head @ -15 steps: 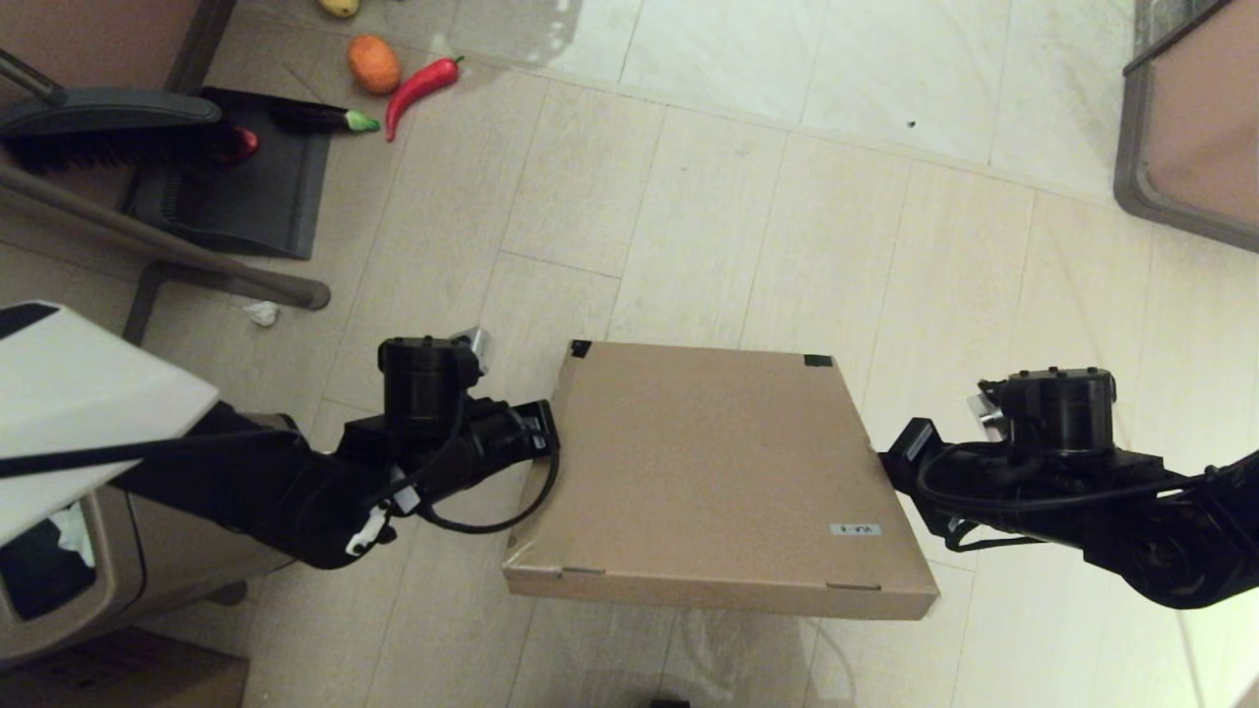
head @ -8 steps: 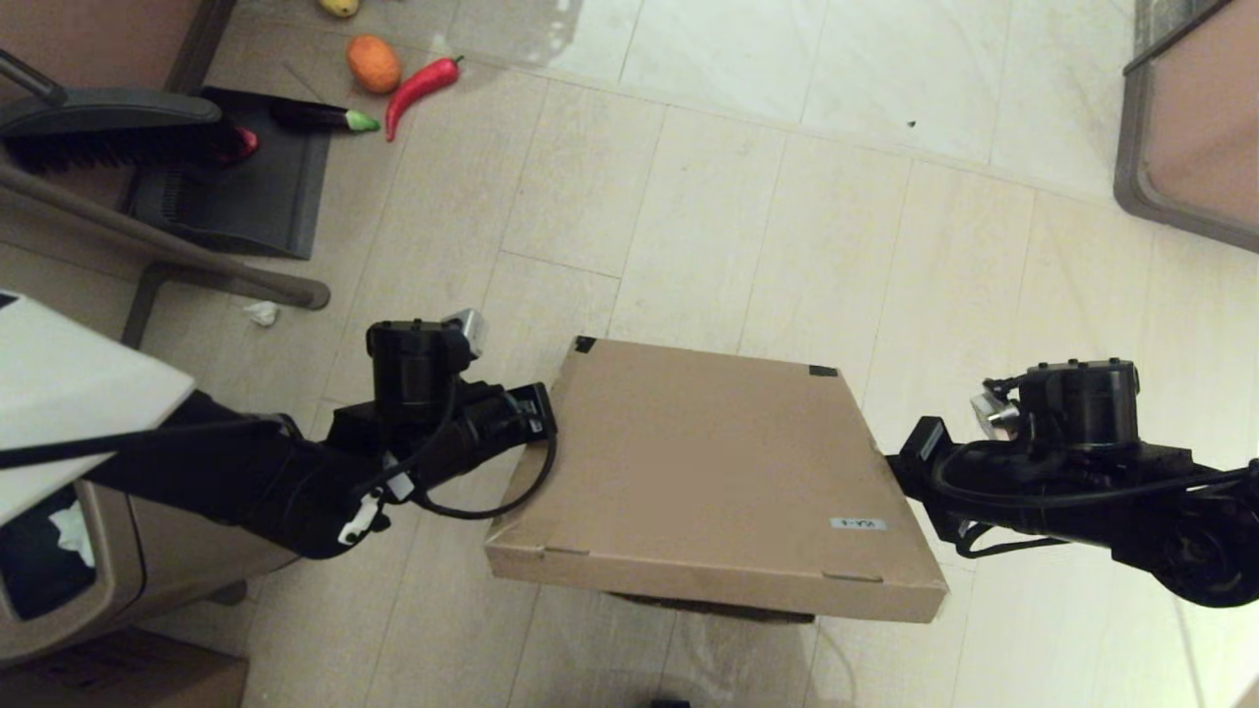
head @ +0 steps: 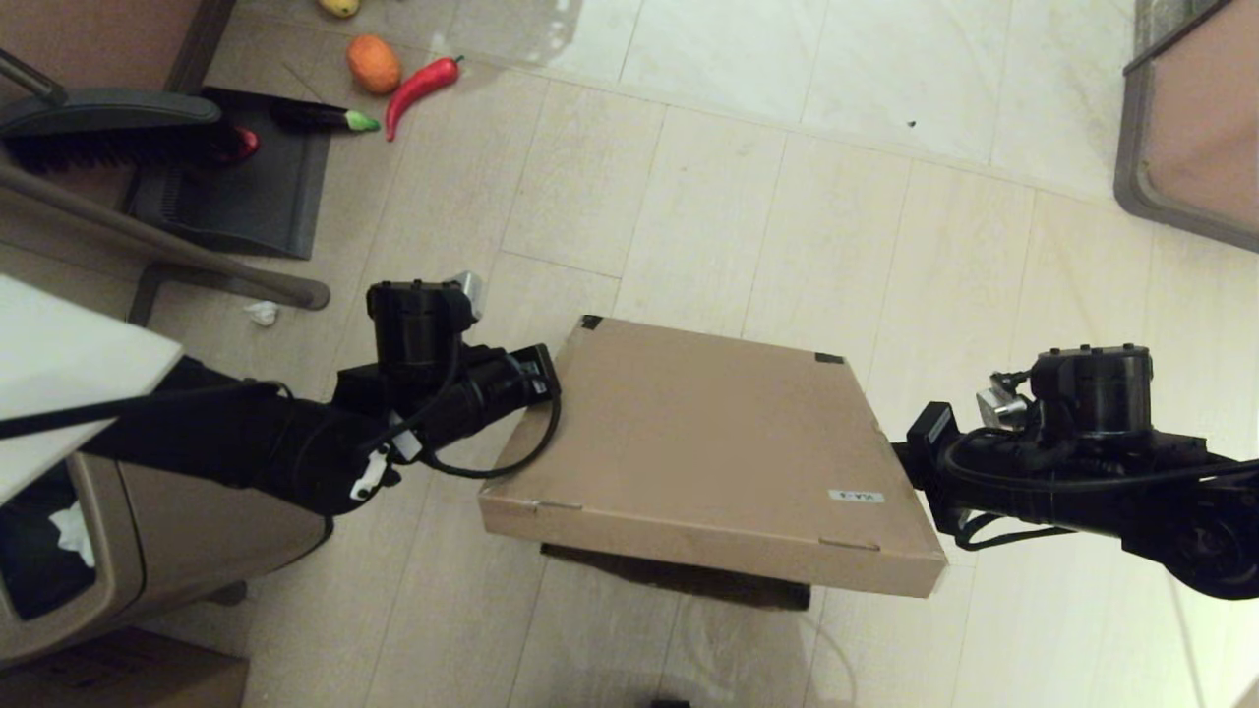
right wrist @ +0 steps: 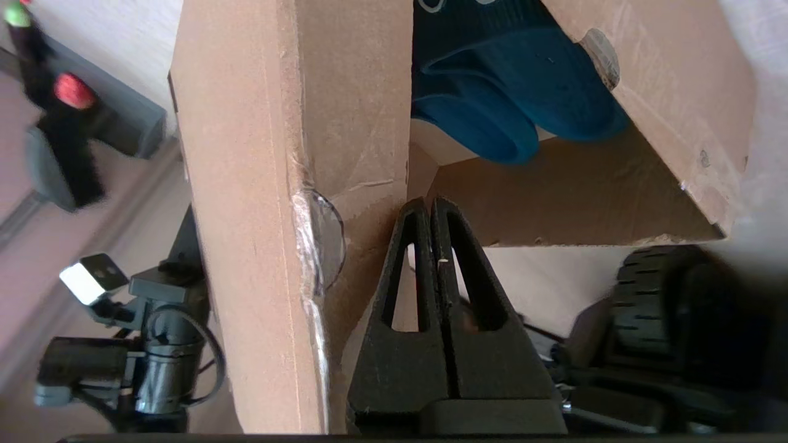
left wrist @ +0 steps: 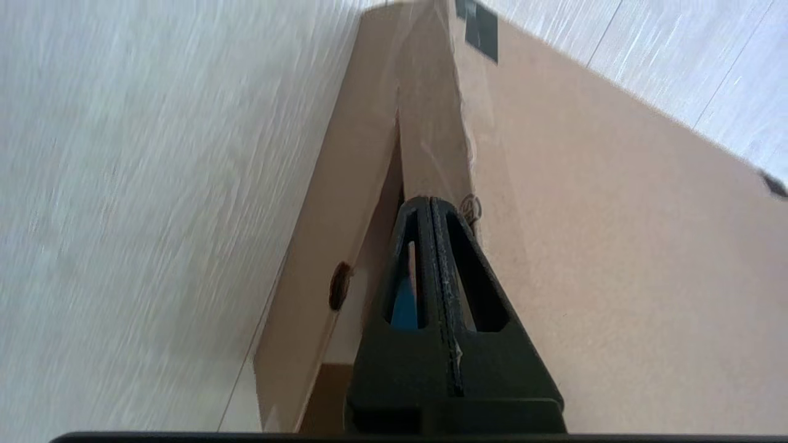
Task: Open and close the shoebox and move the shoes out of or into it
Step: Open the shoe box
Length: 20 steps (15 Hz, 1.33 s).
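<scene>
The brown cardboard shoebox (head: 708, 442) lies on the floor between my arms, its lid tilted up at the near edge over a dark gap (head: 679, 580). My left gripper (head: 549, 382) is shut, its tips (left wrist: 431, 204) pressed under the lid's left side flap. At the lid's right edge my right gripper (head: 900, 457) is also shut, tips (right wrist: 429, 203) against the inside of the lid flap (right wrist: 246, 154). The navy-blue shoes (right wrist: 511, 92) lie inside the box, seen under the raised lid in the right wrist view; a sliver of blue (left wrist: 403, 307) shows in the left wrist view.
A brown trash bin (head: 148, 551) stands at the near left. A dark dustpan (head: 246, 187) and brush (head: 108, 128) lie far left, with an eggplant (head: 320, 118), red chili (head: 418, 88) and orange fruit (head: 374, 64) nearby. Furniture (head: 1190, 128) sits far right.
Both grippers have risen and carried the lid's sides up. The lid's near edge has lifted, and a dark gap now shows beneath it.
</scene>
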Tool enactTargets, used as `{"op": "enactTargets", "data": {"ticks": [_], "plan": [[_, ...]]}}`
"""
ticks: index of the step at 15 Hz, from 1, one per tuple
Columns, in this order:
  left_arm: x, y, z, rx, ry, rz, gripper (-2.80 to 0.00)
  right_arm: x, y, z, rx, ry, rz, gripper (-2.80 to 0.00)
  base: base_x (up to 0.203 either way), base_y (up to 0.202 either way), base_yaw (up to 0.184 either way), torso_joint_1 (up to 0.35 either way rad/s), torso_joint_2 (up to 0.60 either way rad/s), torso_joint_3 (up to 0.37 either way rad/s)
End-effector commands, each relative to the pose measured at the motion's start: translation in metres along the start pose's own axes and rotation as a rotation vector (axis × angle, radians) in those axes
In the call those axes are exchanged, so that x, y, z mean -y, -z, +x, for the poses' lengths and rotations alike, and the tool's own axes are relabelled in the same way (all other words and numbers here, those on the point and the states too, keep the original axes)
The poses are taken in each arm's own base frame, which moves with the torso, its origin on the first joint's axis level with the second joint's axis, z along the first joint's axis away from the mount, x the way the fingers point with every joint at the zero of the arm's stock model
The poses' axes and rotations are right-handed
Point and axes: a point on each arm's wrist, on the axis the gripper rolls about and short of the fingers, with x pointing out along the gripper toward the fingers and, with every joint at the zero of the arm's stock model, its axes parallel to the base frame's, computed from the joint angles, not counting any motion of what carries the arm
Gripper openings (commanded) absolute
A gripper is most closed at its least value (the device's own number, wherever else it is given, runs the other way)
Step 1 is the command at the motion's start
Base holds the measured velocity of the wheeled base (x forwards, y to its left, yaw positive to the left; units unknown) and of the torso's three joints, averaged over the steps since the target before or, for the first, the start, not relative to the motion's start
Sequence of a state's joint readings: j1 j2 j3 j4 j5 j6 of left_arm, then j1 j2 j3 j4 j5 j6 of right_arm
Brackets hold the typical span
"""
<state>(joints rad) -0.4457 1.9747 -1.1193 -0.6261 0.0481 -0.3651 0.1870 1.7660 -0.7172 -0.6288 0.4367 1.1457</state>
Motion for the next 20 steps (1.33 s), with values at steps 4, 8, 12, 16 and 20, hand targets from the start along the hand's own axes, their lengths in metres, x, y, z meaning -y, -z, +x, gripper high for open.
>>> {"op": "enactTargets", "data": {"ticks": [4,8,12,16,20], "plan": [[0.001,-0.002,0.004,0.012,0.001,-0.004,-2.8,-0.009,0.001,-0.006,-0.058,-0.039,0.007,-2.8,0.0,0.0,0.0,0.0,0.0,0.0],[0.0,-0.002,0.004,0.019,-0.021,-0.011,-2.8,-0.015,-0.001,-0.007,-0.085,-0.057,0.017,-2.8,0.0,0.0,0.0,0.0,0.0,0.0],[-0.002,-0.005,0.002,0.028,-0.032,-0.032,-2.8,-0.028,-0.008,-0.006,-0.068,-0.097,0.069,-2.8,0.0,0.0,0.0,0.0,0.0,0.0],[-0.012,-0.011,0.001,0.046,-0.056,-0.038,-2.8,-0.029,-0.009,-0.005,-0.067,-0.102,0.086,-2.8,0.0,0.0,0.0,0.0,0.0,0.0],[-0.026,-0.018,0.0,0.065,-0.089,-0.047,-2.8,-0.038,-0.012,-0.006,-0.057,-0.127,0.093,-2.8,0.0,0.0,0.0,0.0,0.0,0.0]]}}
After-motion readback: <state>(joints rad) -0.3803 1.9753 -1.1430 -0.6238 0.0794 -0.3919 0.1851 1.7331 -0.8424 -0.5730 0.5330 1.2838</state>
